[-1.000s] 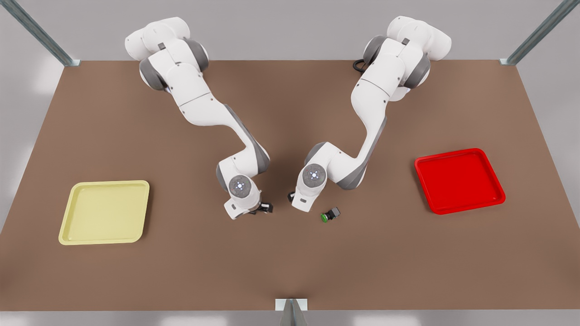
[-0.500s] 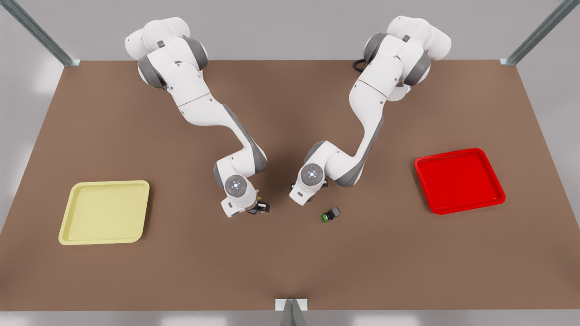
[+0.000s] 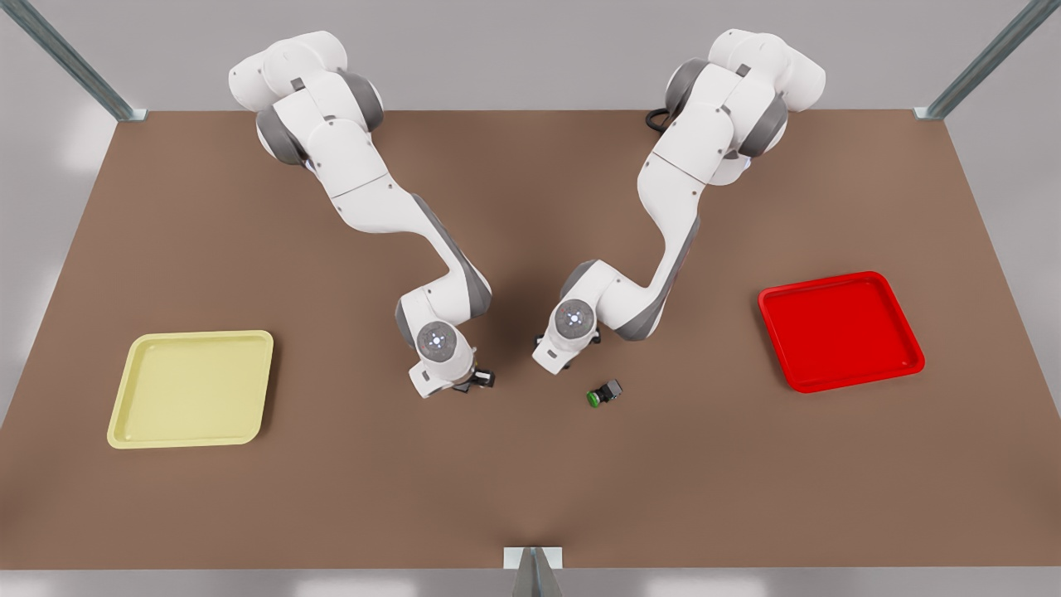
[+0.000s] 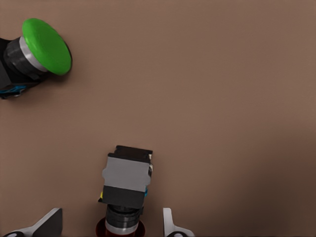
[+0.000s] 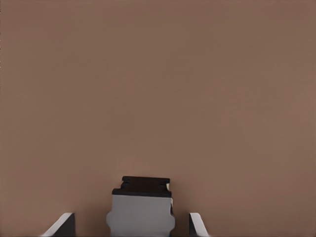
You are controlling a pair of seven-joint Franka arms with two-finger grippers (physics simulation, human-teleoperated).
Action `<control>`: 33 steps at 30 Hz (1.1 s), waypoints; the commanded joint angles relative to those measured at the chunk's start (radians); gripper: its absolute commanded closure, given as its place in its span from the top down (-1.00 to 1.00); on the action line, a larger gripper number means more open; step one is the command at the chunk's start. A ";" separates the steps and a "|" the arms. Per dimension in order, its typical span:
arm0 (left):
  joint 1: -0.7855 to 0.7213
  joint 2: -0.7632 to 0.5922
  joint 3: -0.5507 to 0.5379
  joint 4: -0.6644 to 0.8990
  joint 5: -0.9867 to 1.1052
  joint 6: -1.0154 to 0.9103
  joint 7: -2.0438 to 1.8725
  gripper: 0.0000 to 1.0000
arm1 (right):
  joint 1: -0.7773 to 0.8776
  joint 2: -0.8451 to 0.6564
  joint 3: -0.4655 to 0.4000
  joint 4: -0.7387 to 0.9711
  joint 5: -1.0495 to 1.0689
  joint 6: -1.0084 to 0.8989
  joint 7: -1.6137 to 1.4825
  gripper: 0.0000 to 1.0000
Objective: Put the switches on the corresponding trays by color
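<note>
In the left wrist view my left gripper (image 4: 109, 224) is open, its fingers either side of a grey-bodied switch with a red cap (image 4: 126, 185) lying on the table, gaps showing on both sides. This is the arm on the front view's right (image 3: 554, 358). My right gripper (image 5: 131, 223) is open around another grey-black switch (image 5: 141, 210) whose cap is hidden; it is the arm on the front view's left (image 3: 454, 380), with the switch's dark body (image 3: 482, 379) beside it. The pale yellow tray (image 3: 133, 414) lies far left, the red tray (image 3: 779, 332) far right.
A green-capped switch (image 3: 603, 393) lies on its side just right of the left gripper, also seen in the left wrist view (image 4: 44, 47). The brown table (image 3: 530, 481) stretches wide toward the front edge and between the arms and each tray.
Both wrists have barely shifted. The trays and the green-capped switch have not moved.
</note>
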 commanded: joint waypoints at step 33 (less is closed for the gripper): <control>-0.005 0.008 0.000 0.000 0.003 0.016 -0.005 0.05 | -0.003 -0.054 0.000 -0.011 -0.009 -0.041 -0.028 -0.14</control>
